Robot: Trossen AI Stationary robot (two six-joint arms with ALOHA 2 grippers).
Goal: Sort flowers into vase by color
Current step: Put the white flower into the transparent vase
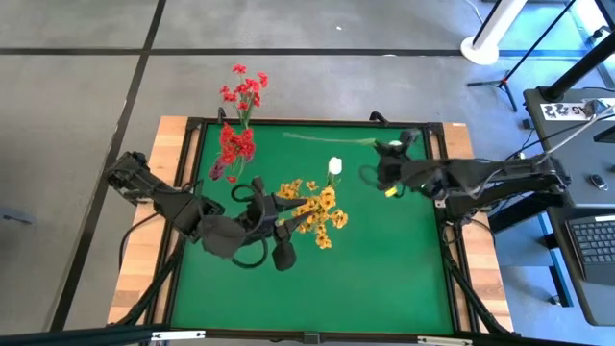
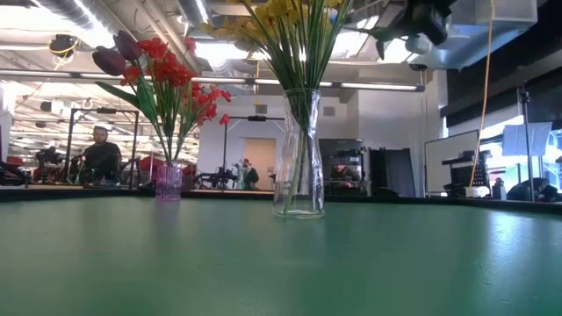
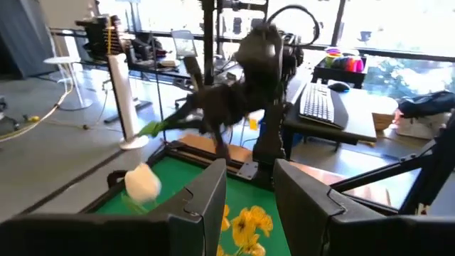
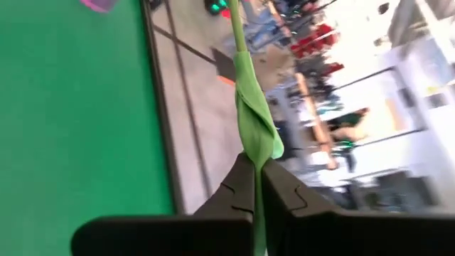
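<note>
white flower: green stem clamped between right gripper fingers, bloom beyond them. left gripper: fingers apart, over yellow flowers. bloom unseen in right wrist view.

Both arms are matte black, built of chunky rounded joint housings linked by slimmer segments, with loops of black cable curling off the left arm near its wrist. The fingers are flat, angular black plastic plates with stepped inner edges.
</note>
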